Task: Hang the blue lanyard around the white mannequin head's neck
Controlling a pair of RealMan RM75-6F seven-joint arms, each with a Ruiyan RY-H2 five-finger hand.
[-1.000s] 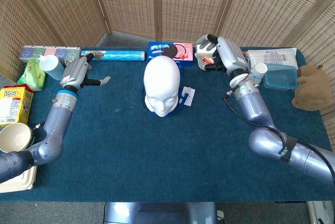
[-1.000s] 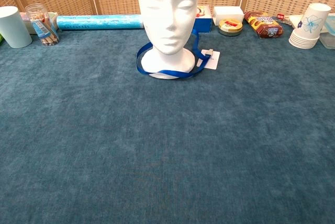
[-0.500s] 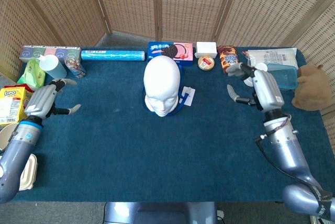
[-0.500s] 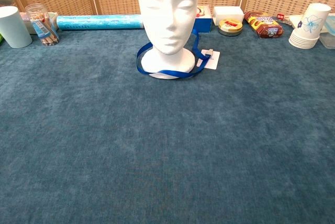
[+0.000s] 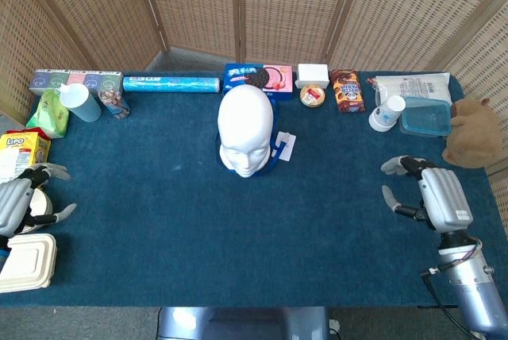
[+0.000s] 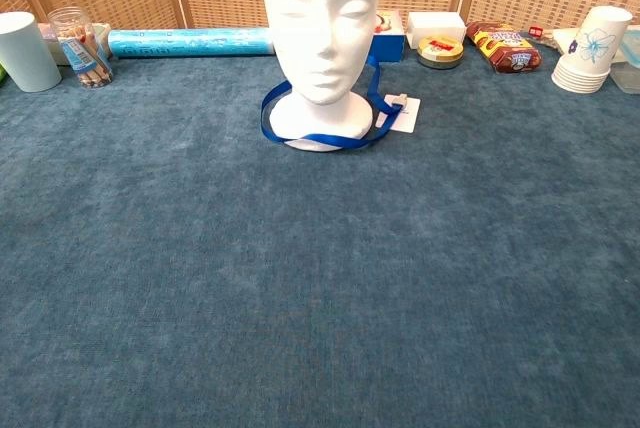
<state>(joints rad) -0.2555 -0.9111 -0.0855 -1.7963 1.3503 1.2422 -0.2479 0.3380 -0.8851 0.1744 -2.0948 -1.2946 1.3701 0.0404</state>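
The white mannequin head [image 5: 245, 129] [image 6: 321, 23] stands upright at the middle back of the blue cloth. The blue lanyard [image 6: 318, 136] loops around its neck and base, its white badge card [image 5: 286, 146] [image 6: 401, 113] lying on the cloth to the right. My left hand [image 5: 17, 205] hovers at the table's left edge, fingers spread, holding nothing. My right hand [image 5: 432, 195] is near the right edge, fingers apart and empty. Neither hand shows in the chest view.
Along the back edge stand a blue cup [image 5: 79, 102], a jar [image 6: 79, 46], a cyan roll [image 5: 171, 84], snack boxes [image 5: 267, 77], a stack of paper cups [image 6: 590, 49] and a blue tub [image 5: 425, 116]. A plush bear [image 5: 472, 132] sits right; a foam box [image 5: 28, 261] lies left.
Both hands have drawn back from the rear of the table toward its near side, the left along the left edge, the right along the right edge. Head and lanyard have not moved.
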